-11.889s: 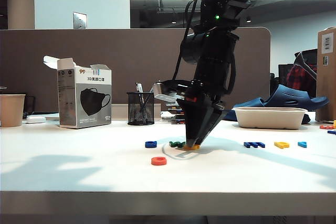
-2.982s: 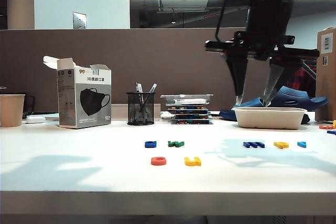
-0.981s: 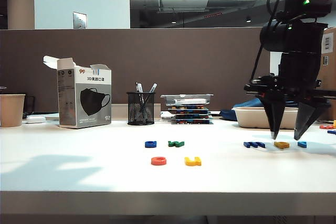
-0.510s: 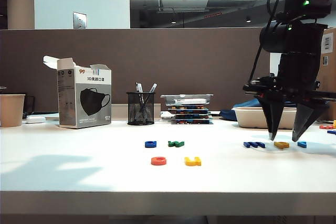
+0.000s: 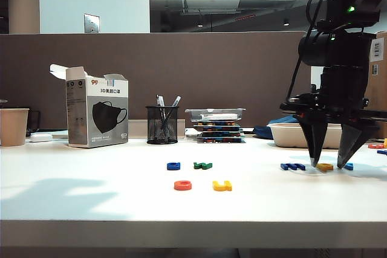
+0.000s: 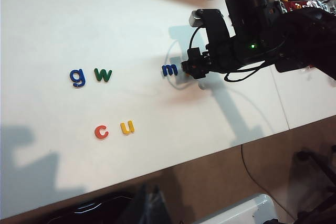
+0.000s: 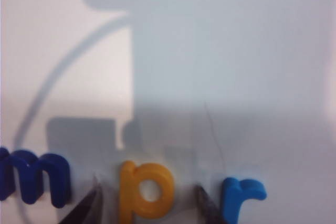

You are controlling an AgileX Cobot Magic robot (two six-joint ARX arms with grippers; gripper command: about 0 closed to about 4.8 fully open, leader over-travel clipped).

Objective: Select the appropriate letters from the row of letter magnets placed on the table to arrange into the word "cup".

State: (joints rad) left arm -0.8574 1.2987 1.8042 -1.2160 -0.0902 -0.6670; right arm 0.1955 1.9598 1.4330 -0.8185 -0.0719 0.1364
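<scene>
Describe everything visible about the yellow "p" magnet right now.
The yellow "p" is a small, flat, glossy plastic-looking letter lying face up on the white table. It sits in the far row between the dark blue "m" and the light blue "r", apart from both. The right claw is open around it, one fingertip on each side; contact cannot be told.

We see a red-orange c [image 6: 101, 131] and yellow u [image 6: 127, 127], a blue g [image 6: 77, 77], green w [image 6: 103, 75], dark blue m [image 7: 32, 176], yellow p [image 7: 144, 190], light blue r [image 7: 240, 196] on the white table [image 5: 91, 191].
</scene>
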